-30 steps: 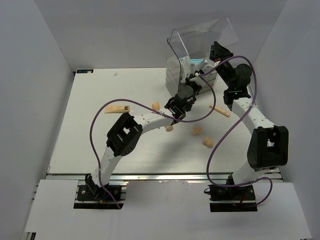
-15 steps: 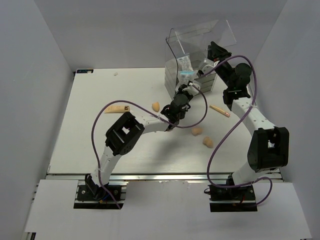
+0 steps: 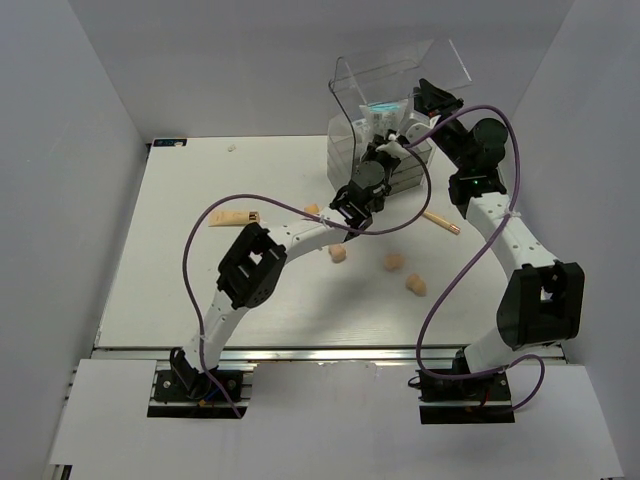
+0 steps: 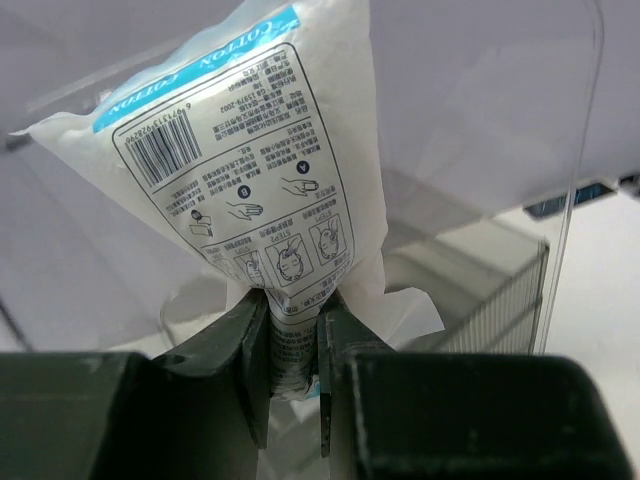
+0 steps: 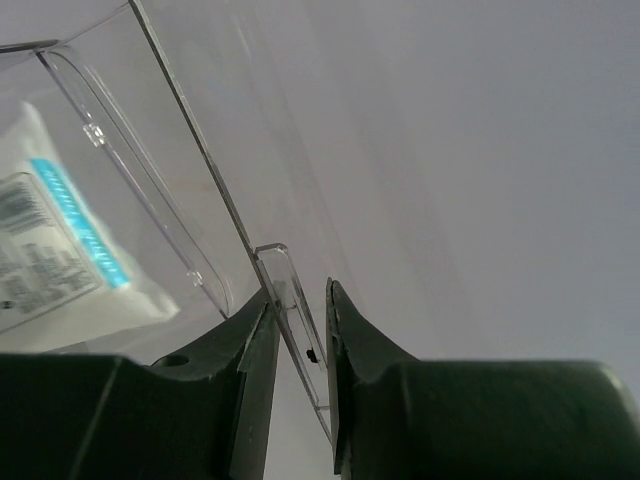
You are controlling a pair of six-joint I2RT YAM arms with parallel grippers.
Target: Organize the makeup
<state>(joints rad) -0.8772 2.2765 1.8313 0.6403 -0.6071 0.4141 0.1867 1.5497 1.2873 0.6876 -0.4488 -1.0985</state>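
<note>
My left gripper (image 3: 381,143) is shut on the lower end of the clear packet (image 3: 378,111) with white-blue contents and holds it at the open top of the clear plastic box (image 3: 345,150). In the left wrist view the packet (image 4: 260,170) stands upright from the gripper (image 4: 295,345). My right gripper (image 3: 428,100) is shut on the box's raised lid (image 3: 400,62); its tab (image 5: 290,290) sits between the jaws of the gripper (image 5: 297,325). Several peach sponges (image 3: 339,254) (image 3: 394,262) (image 3: 415,285) (image 3: 312,210) lie on the table. The beige tube (image 3: 232,218) lies left, the peach stick (image 3: 440,221) right.
The box stands at the table's (image 3: 200,290) back edge against the white rear wall. White walls close in left and right. The left arm's purple cable loops over the table's middle, above the sponges. The packet also shows through the lid in the right wrist view (image 5: 60,250).
My left gripper has moved the packet only slightly at the box's open top. The right gripper has held the lid raised.
</note>
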